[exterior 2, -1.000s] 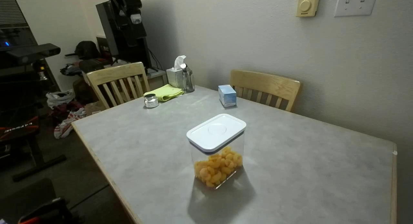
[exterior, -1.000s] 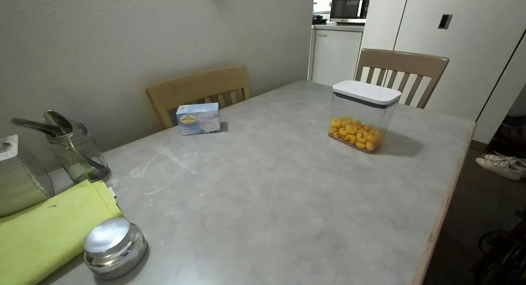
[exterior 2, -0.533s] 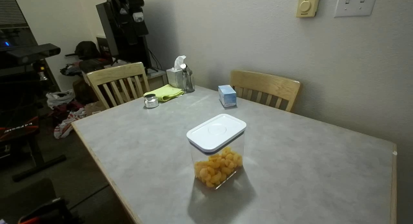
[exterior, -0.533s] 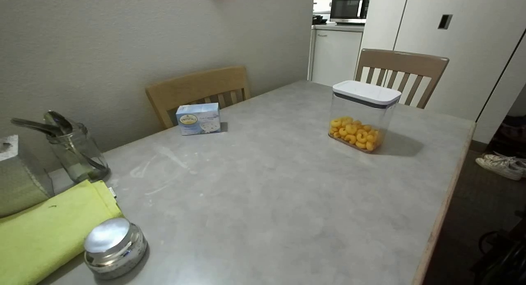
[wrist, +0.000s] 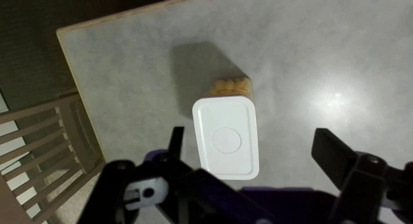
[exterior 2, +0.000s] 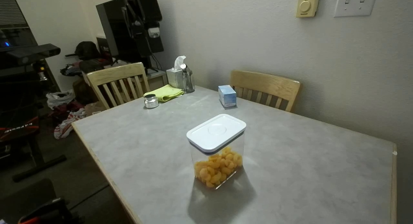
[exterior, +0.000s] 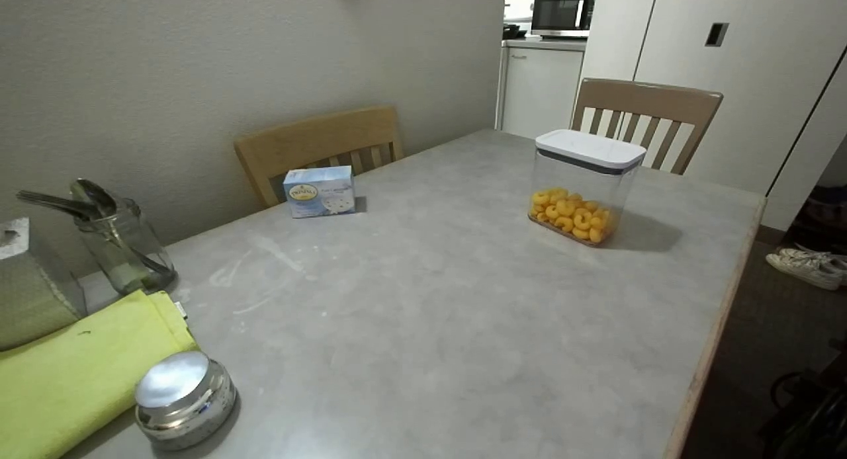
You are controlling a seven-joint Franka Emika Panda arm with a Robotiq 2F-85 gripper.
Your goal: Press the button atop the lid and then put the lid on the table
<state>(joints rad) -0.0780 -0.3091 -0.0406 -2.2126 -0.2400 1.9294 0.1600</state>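
Simply a flat, white, round-cornered lid (wrist: 226, 137)

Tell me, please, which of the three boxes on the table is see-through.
The clear box with the white lid: yellow pieces show inside, whereas the blue box and the tissue box are opaque.

2 wooden chairs (exterior 2: 266, 81) stand near a blue box (exterior 2: 227, 96) and a yellow cloth (exterior 2: 166, 92).
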